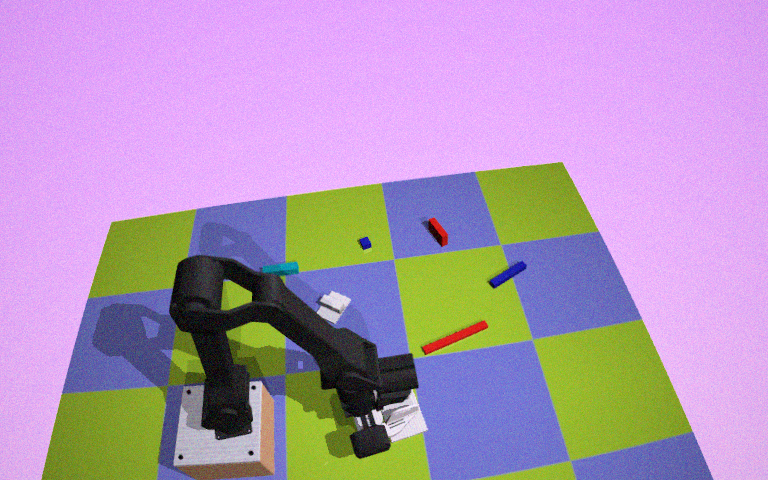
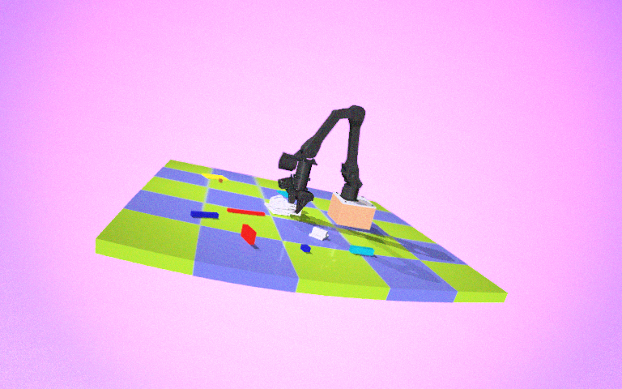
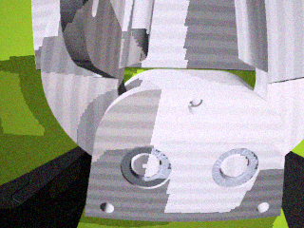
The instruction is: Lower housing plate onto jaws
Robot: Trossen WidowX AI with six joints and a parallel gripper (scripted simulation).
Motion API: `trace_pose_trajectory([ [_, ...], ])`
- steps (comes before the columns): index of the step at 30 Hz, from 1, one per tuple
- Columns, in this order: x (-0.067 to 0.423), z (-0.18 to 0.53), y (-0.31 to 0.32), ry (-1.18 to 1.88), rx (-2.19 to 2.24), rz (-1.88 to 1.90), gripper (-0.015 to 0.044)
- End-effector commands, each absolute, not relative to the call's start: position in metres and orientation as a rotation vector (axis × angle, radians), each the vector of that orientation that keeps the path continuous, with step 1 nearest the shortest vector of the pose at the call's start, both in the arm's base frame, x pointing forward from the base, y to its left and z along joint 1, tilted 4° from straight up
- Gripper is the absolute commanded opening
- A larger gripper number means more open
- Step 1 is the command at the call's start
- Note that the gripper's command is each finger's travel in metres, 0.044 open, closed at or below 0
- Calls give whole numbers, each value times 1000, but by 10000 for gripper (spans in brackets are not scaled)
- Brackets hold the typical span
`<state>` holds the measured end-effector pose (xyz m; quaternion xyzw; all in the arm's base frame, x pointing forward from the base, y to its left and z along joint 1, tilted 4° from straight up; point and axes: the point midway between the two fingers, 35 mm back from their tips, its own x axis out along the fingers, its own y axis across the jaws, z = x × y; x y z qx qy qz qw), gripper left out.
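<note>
The white housing plate (image 3: 190, 128) lies across the lower middle of the wrist view, with two grey-rimmed round holes. Round white ends, apparently the jaw stubs, show inside them, off-centre. My gripper (image 3: 186, 156) (image 1: 370, 421) (image 2: 296, 203) is shut on the plate, with black fingers at its left and right sides. The white left jaw (image 3: 59, 95) and right jaw (image 3: 290, 111) curve out beyond the plate. In the top view the white assembly (image 1: 415, 425) is partly hidden by the arm. Whether the plate is fully seated or level cannot be told.
A loose white part (image 1: 334, 302) (image 2: 318, 232) lies near the arm. A teal bar (image 1: 281, 268) (image 2: 361, 250), a small blue block (image 1: 365, 243) (image 2: 305, 248), red bars (image 1: 455, 337) (image 1: 438, 231), a blue bar (image 1: 507, 274) (image 2: 204, 215) and a yellow piece (image 2: 214, 177) lie farther off.
</note>
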<state>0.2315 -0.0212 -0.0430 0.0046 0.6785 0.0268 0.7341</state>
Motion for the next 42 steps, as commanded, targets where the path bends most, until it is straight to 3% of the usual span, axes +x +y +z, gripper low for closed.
trace_pose_trajectory([
  [1,232,-43,-21,1491,14,58,351],
  [37,232,-43,-21,1491,14,58,351],
  [40,231,-43,-21,1492,10,59,430],
  [42,231,-43,-21,1492,10,59,440],
])
